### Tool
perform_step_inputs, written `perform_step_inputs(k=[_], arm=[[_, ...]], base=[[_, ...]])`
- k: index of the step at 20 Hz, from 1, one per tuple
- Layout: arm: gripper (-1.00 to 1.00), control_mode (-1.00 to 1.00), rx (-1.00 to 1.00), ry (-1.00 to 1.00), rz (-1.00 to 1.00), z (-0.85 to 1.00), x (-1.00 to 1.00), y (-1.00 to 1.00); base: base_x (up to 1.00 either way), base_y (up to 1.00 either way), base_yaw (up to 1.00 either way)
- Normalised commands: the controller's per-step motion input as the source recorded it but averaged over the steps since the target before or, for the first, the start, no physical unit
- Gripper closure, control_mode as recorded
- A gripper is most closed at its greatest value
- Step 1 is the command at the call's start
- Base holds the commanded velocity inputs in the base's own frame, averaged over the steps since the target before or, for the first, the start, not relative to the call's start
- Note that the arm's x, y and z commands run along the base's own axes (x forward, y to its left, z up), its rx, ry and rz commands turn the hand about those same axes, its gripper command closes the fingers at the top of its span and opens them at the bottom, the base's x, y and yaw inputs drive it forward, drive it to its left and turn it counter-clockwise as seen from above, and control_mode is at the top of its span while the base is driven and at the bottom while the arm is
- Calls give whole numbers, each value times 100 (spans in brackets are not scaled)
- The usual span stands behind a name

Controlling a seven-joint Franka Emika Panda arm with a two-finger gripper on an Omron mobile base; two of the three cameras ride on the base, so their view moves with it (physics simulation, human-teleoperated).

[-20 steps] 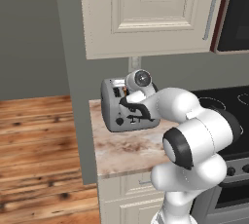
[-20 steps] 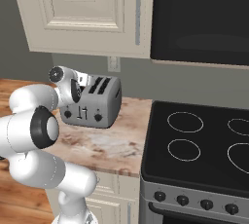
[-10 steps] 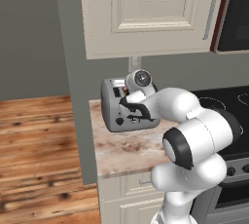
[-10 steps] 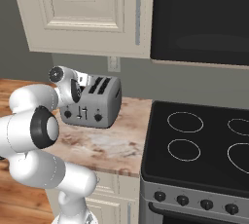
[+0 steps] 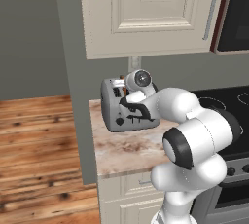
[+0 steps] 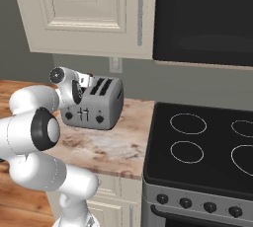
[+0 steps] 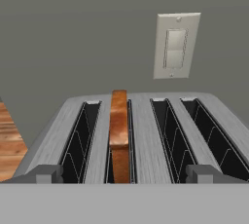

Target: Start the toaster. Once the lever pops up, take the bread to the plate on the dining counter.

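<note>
The grey-silver toaster (image 5: pixel 116 113) (image 6: pixel 99 105) stands at the back of a narrow marbled counter, against the wall. In the hand view I look down on the toaster's top (image 7: pixel 143 121), with its four slots. The bread (image 7: pixel 119 121) stands upright in the second slot from the left, its brown crust rising above the top. My gripper (image 7: pixel 125 175) hovers open just above the toaster's front edge, one fingertip on either side of the bread's slot and nothing between them. The hand (image 5: pixel 133 89) (image 6: pixel 81 83) sits over the toaster. The plate and the dining counter are out of view.
A wall switch plate (image 7: pixel 176 46) is behind the toaster. A black stovetop (image 6: pixel 202 144) lies to the right of the marbled counter (image 6: pixel 104 147). Cream wall cabinets (image 5: pixel 146 13) hang overhead. Wooden floor (image 5: pixel 34 145) lies to the left.
</note>
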Motion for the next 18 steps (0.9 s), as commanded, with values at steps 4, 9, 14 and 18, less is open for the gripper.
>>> perform_step_inputs(k=[4, 9, 14, 18], arm=[[-100, -100, 0, 0, 0, 0, 0, 0], [-100, -100, 0, 0, 0, 0, 0, 0], [-100, -100, 0, 0, 0, 0, 0, 0], [-100, -100, 0, 0, 0, 0, 0, 0]], base=[[0, 0, 0], [0, 0, 0], [0, 0, 0], [0, 0, 0]])
